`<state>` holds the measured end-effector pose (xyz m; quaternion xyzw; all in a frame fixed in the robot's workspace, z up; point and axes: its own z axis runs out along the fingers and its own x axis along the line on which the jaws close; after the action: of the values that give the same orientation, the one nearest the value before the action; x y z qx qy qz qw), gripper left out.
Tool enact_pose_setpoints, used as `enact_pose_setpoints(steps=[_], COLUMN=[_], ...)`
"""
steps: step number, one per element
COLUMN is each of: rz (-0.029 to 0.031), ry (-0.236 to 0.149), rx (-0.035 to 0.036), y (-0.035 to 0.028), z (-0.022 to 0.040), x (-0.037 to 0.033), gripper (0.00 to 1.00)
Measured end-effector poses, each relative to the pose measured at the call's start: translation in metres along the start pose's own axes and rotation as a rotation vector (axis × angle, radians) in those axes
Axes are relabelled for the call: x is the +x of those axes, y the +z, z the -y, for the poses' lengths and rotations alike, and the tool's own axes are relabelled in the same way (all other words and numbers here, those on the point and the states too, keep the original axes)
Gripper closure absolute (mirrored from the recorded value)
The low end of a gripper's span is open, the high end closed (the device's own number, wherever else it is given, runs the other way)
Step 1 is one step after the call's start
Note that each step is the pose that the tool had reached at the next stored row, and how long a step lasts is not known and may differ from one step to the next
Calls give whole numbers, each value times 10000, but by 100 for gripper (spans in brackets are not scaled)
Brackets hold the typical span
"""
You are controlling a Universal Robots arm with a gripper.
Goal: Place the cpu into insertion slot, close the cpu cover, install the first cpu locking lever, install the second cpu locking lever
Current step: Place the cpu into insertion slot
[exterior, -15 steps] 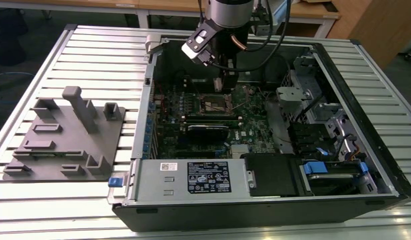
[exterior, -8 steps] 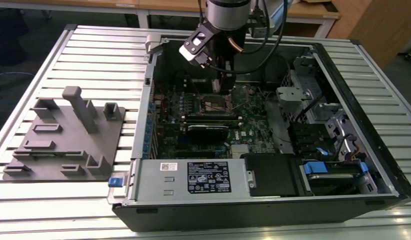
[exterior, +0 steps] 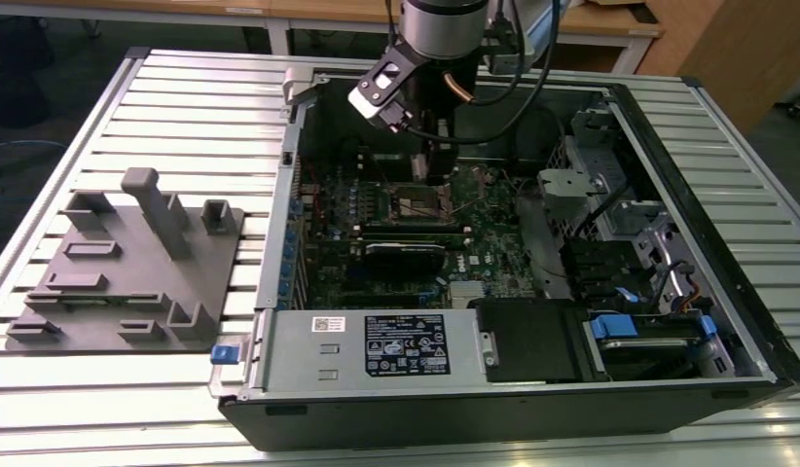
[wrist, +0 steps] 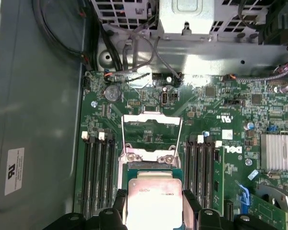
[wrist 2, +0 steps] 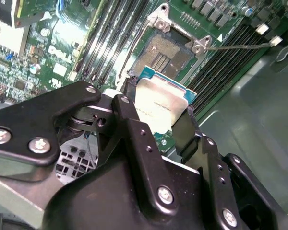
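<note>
Two black fingers of the gripper (wrist 2: 157, 112) clamp the cpu (wrist 2: 162, 99) by opposite edges, holding it over the green board just beside the open insertion slot (wrist 2: 165, 55). Long memory slots (wrist: 98, 167) flank the socket. The exterior view adds the computer case (exterior: 504, 423) and a grey fixture (exterior: 127, 272) on the slatted table (exterior: 179, 107).

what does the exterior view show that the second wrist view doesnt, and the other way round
Exterior view: the whole open computer case on a slatted table, a grey fixture plate at the exterior view's left, and the arm reaching down into the case.
Second wrist view: up close, the cpu clamped between the fingers of the end effector, not yet seated, and a thin locking lever swung out beside the socket.
Both: the green motherboard and the insertion slot, uncovered.
</note>
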<state>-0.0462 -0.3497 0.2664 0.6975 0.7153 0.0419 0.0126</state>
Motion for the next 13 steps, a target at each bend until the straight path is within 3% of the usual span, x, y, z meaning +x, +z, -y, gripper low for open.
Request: enact_pose_setpoints(steps=[7, 9, 13], rz=[1, 1, 2], ry=[0, 0, 2], rx=[14, 64, 69], y=[-1, 1, 0], z=[0, -1, 0], x=[0, 0, 0], gripper=[46, 46, 46])
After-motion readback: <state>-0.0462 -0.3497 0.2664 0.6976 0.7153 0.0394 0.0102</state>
